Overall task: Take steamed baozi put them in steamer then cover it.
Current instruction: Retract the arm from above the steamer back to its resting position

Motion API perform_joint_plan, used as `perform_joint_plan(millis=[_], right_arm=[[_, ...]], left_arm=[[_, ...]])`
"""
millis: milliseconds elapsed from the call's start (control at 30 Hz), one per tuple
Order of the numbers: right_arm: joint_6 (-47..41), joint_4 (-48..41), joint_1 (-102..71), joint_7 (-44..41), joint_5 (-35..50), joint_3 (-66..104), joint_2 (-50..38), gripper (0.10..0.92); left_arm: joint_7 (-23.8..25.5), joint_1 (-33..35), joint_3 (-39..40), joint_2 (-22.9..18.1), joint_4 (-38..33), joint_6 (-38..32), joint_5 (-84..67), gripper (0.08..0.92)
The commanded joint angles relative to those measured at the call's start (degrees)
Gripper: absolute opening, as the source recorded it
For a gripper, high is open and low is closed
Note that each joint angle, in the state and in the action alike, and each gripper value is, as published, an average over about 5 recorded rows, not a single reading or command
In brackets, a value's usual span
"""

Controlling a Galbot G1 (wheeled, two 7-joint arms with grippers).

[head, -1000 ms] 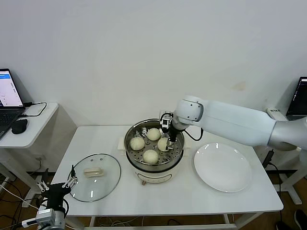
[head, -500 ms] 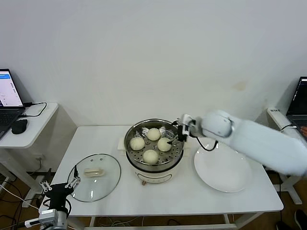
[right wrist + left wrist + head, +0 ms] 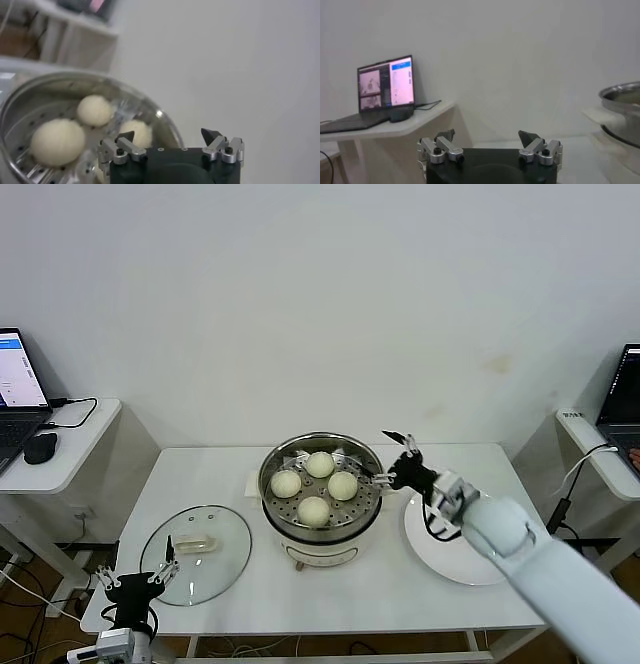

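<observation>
Four buns (image 3: 314, 484) sit on the tray inside the steamer (image 3: 320, 489), the right gripper (image 3: 392, 456) beside its rim and the left gripper (image 3: 135, 578) near the lid (image 3: 197, 553) on the tabletop (image 3: 350, 599) both have released jaws, and covering remains.

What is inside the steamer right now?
Four steamed baozi sit on the perforated tray inside the steamer, with no cover on it. The glass cover lies on the table to the robot's left. Whatever is beneath the tray cannot be seen.
</observation>
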Motion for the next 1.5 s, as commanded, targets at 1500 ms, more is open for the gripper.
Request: perform_joint_plan(millis=[1500], right_arm=[[13.3,3.2,-48.7,-0.8,-3.9,48.3,34.5,0.823]], left_arm=[[0.9,-17.4,2.6,7.6,31.2,-8.8,79.6,0.823]])
